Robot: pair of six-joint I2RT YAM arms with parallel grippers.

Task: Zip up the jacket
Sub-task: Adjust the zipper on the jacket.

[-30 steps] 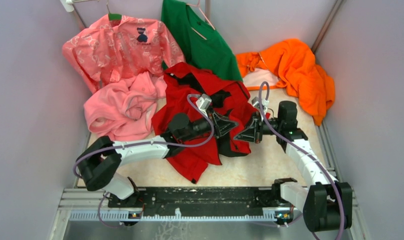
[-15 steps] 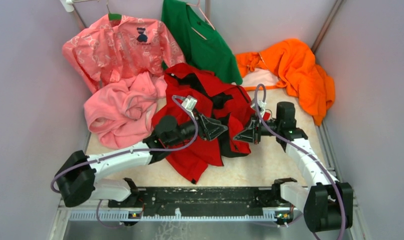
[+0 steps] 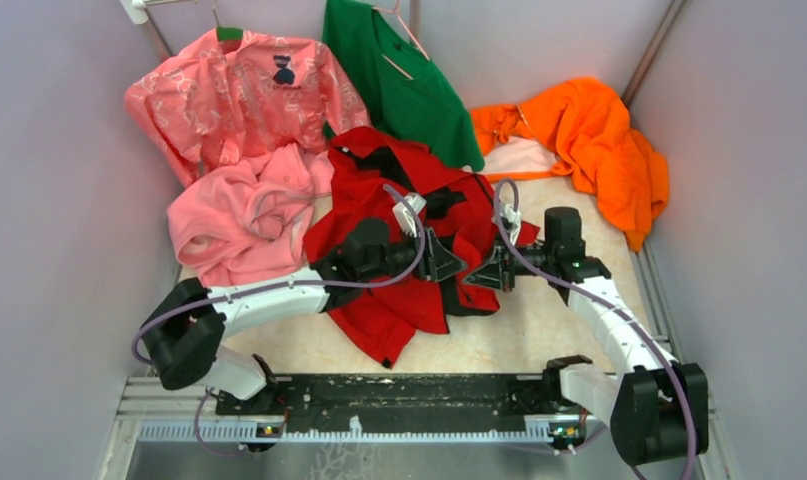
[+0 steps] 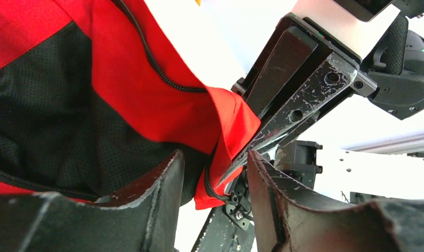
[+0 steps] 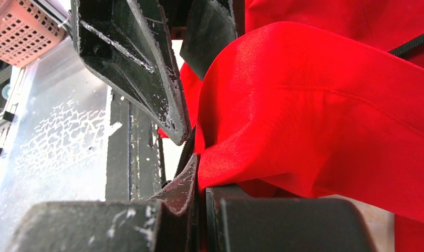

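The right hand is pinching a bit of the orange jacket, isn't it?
Not orange. The right hand is pinching a bit of the red jacket. The right wrist view shows red cloth squeezed between its shut fingers. The orange garment lies apart at the back right, with neither hand on it.

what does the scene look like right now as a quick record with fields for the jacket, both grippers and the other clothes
jacket: red, crumpled between the arms, open, dark lining showing
right gripper: shut, pinching a red edge of the jacket
left gripper: open, jaws either side of that edge
other clothes: pink fleece left, pink patterned shirt and green garment at back, orange garment back right
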